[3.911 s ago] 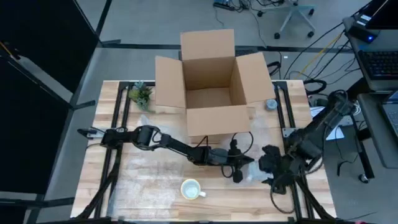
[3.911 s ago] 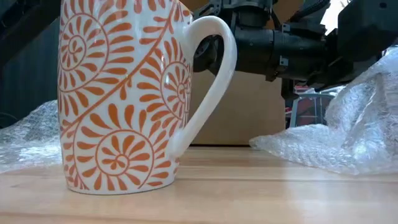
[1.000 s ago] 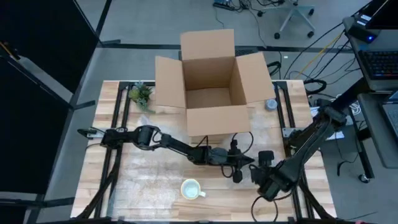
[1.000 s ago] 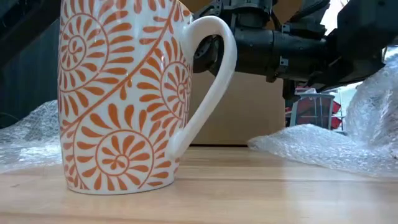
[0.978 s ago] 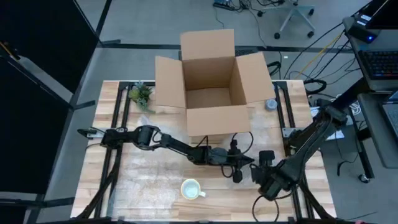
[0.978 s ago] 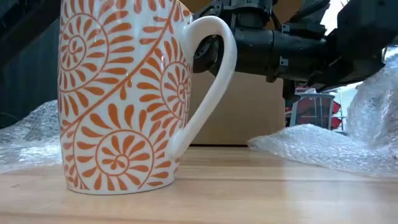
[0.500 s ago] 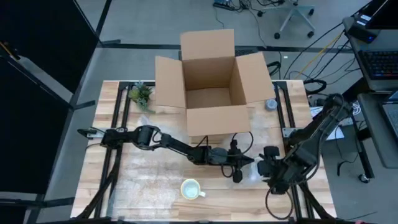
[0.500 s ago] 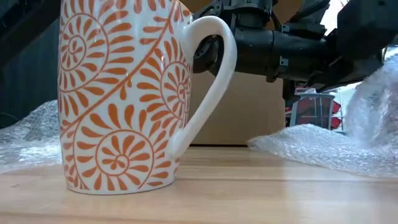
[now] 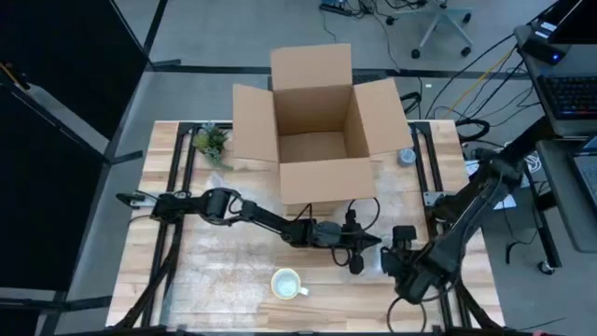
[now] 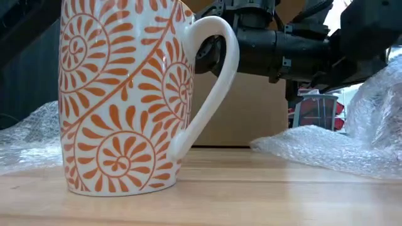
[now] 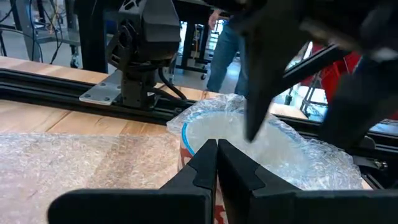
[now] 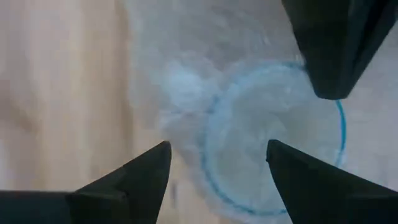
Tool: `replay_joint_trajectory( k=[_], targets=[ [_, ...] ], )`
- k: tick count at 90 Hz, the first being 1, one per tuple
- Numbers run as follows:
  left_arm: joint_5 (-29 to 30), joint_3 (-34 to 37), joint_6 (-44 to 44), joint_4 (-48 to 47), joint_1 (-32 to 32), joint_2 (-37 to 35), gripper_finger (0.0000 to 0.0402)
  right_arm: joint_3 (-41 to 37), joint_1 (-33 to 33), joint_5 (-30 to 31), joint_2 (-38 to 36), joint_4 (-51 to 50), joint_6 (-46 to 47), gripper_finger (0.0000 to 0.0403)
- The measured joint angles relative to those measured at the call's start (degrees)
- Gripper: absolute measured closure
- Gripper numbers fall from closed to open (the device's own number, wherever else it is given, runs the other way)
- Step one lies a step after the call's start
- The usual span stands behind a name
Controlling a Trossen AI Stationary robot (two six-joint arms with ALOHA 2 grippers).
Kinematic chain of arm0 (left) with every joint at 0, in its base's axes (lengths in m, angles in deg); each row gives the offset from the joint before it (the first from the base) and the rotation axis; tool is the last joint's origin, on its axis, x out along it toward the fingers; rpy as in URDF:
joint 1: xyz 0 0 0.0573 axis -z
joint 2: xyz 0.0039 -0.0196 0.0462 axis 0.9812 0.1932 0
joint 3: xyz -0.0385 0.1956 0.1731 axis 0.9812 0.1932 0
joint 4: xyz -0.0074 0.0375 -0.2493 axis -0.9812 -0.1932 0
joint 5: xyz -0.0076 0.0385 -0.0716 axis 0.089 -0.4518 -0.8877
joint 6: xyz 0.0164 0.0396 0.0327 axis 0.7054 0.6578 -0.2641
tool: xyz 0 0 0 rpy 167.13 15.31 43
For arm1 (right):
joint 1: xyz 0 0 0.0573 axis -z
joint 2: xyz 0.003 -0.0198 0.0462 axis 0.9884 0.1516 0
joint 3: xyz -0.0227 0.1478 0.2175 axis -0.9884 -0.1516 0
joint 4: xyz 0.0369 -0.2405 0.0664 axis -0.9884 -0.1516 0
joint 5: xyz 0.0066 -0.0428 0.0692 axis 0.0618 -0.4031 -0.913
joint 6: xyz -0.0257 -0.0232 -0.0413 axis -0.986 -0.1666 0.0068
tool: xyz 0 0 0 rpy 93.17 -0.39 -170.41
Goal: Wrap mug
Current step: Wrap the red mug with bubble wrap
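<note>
A wooden table [image 9: 233, 271] stands on a grey floor, with an open cardboard box [image 9: 315, 135] at its far edge and desks with cables off to one side. In the left wrist view a person's legs show in the room beyond the table.

A blue-rimmed mug [image 11: 249, 134] sits under a sheet of clear bubble wrap [image 11: 74, 165]. The left gripper [image 11: 216, 152] rests right at the mug's near rim, its two dark fingers [image 11: 202, 171] pressed together on the wrap there. The right gripper [image 12: 217, 152] hangs directly above the same mug, its fingers [image 12: 134, 174] spread wide with the blue rim between and below them; from above, this gripper [image 9: 392, 254] is just beside the left gripper [image 9: 359, 252].

An orange-patterned mug [image 10: 125, 94] stands upright and bare on the wood, nearer the table's front edge than both grippers, its handle turned towards the crumpled bubble wrap [image 10: 339, 147].

A small green plant [image 9: 211, 142] stands beside the box, well apart from both grippers.
</note>
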Motion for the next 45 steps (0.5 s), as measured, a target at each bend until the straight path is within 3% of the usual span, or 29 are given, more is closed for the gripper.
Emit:
replay_joint_trajectory(
  k=[45],
  targets=[
    [0.21,0.00,-0.01,0.02,0.01,0.00,0.0402,-0.02,0.84,-2.60,10.56,6.88,-4.10,0.0151]
  ],
)
